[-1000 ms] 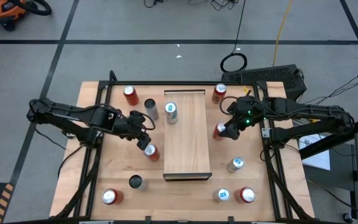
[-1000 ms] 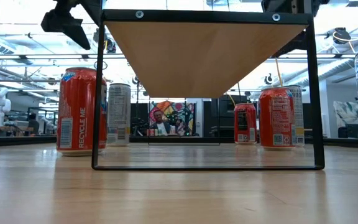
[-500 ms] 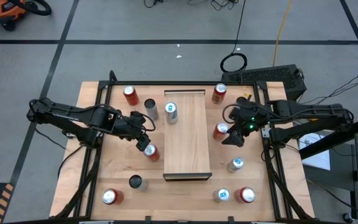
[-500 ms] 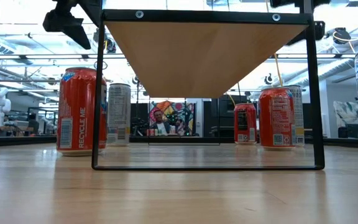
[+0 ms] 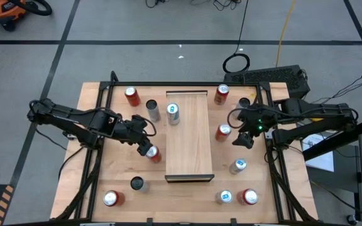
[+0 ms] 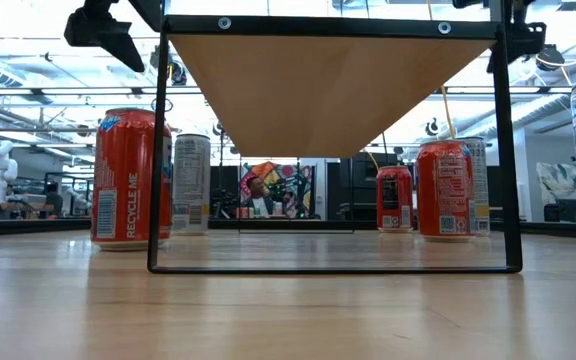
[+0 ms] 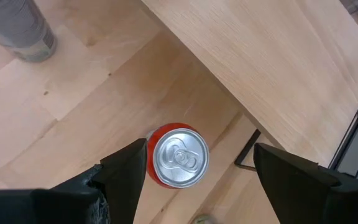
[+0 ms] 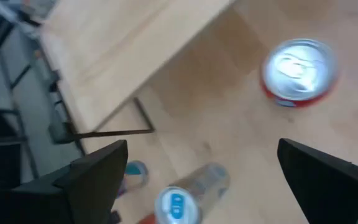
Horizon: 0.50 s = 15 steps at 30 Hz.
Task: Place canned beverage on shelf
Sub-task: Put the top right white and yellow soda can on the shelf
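The shelf (image 5: pixel 188 135) is a long pale-wood board raised on a thin black frame (image 6: pixel 156 150). A silver can with a blue top (image 5: pixel 173 113) stands on its far left part. My left gripper (image 5: pixel 146 149) is open above a red can (image 5: pixel 153 154) that stands on the tabletop by the shelf's left edge. In the left wrist view its fingers (image 7: pixel 124 177) stand on either side of the can's top (image 7: pixel 179 162). My right gripper (image 5: pixel 242 140) is open and empty, right of a red can (image 5: pixel 223 132) standing beside the shelf's right edge.
Several more cans stand on the tabletop: red ones (image 5: pixel 131 95) (image 5: pixel 222 94) at the far side, a silver one (image 5: pixel 153 112), silver-blue ones (image 5: pixel 238 166) (image 5: pixel 225 196), red ones (image 5: pixel 110 198) (image 5: pixel 249 196) and a dark one (image 5: pixel 137 183) near the front. The table's black frame (image 5: pixel 270 157) runs by my right arm.
My right gripper has gone from over the red can beside the shelf's right edge toward the table's right edge and a little nearer. That can stands where it was.
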Tool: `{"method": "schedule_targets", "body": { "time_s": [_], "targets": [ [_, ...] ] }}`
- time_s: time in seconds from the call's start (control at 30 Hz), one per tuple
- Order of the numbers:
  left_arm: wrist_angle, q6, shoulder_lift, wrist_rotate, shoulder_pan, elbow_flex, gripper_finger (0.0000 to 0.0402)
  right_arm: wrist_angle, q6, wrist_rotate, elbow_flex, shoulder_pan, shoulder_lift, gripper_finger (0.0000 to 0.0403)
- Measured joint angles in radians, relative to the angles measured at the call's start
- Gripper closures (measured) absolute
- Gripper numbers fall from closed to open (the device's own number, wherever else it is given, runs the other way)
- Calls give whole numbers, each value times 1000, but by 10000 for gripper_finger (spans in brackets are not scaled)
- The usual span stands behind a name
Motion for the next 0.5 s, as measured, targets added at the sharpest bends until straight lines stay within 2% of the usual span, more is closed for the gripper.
{"method": "schedule_targets", "body": {
  "time_s": [0.5],
  "targets": [
    [27, -34, 0, -23, 0, 0, 104, -12, -89, 26, 0, 0, 0, 12]
  ]
}}
